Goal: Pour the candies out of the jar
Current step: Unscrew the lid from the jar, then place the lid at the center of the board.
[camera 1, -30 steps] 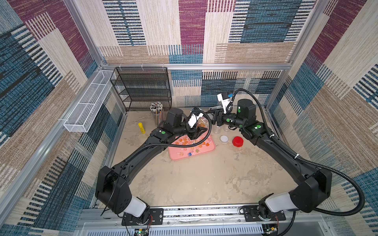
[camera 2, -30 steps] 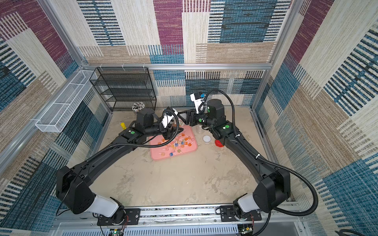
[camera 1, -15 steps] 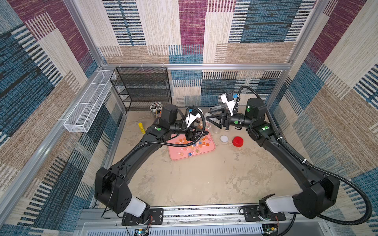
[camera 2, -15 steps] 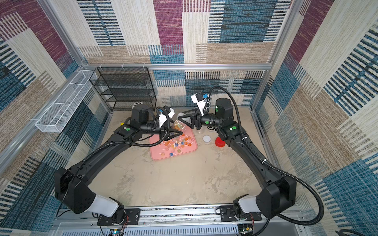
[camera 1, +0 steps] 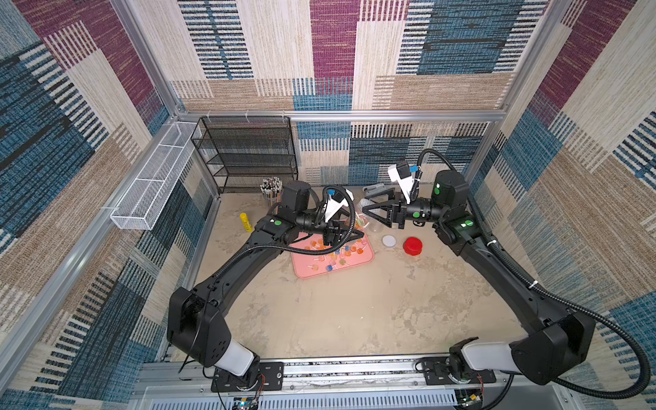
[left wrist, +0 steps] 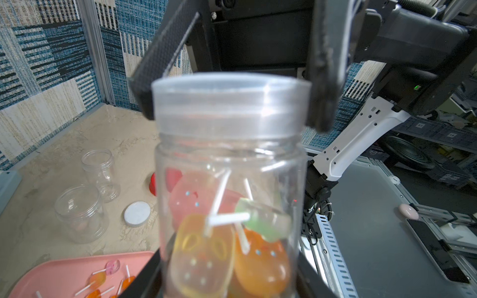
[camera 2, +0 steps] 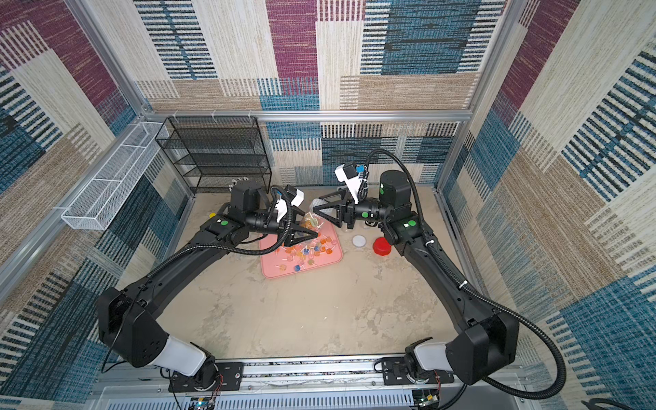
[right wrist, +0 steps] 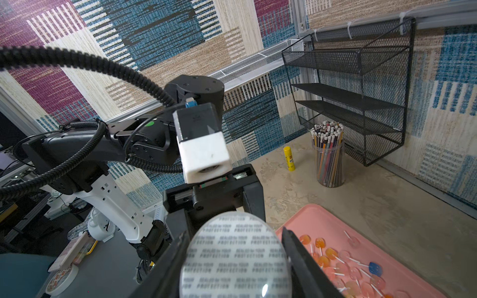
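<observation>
Closest to me, a pink plastic tray [camera 1: 305, 271] lies on the sandy surface [camera 1: 337, 319] with lots of small see-through lollipop candies [right wrist: 335, 260] spread on it. Up in the air by its far edge, my left hand [left wrist: 229, 281] squeezes a clear plastic jar [left wrist: 229, 160] with more candies inside. My right hand [right wrist: 235, 232] pinches the jar's cloudy round lid [right wrist: 235, 260], which sits on the jar's top. Farther back stand a yellow glue stick [right wrist: 289, 158], a cup of coloured pencils [right wrist: 329, 160] and a black wire shelf [right wrist: 361, 90].
</observation>
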Robot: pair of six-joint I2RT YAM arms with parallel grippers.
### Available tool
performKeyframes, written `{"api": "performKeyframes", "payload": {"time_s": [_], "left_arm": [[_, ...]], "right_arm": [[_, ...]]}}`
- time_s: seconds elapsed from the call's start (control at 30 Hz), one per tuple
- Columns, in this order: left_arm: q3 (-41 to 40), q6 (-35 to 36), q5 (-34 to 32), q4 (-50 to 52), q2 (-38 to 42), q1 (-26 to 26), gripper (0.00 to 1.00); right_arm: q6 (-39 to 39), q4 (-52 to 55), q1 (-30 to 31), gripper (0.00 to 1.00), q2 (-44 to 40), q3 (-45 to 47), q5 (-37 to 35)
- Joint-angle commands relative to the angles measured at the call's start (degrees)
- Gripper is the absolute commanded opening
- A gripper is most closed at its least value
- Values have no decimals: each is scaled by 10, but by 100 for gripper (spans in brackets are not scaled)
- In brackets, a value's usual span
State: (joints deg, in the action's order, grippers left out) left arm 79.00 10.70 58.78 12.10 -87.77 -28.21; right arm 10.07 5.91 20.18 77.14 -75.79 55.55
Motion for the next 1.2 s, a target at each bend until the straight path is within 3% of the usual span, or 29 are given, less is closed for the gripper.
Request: {"api": "performKeyframes", "payload": {"time_s": [0.0,0.4,0.67,0.93,1.17], "left_arm": [[3,20,20,14,-1,2,0],[-7,5,-11,-16,12,2,0],[-67,-21,-131,-68,21,2,0],[-164,-99,-343,-140,12,2,0],[-201,-135,-418,-139,-13,-2,0]], "right_arm": [[-20,-22,-5,41,-4,-13,-10],[-5,-43,-5,43,2,9,-39],[-3,-38,-8,44,-26,53,-175],[37,-76,-9,45,-94,230,-370],[116,-151,-8,46,-133,423,-473]]}}
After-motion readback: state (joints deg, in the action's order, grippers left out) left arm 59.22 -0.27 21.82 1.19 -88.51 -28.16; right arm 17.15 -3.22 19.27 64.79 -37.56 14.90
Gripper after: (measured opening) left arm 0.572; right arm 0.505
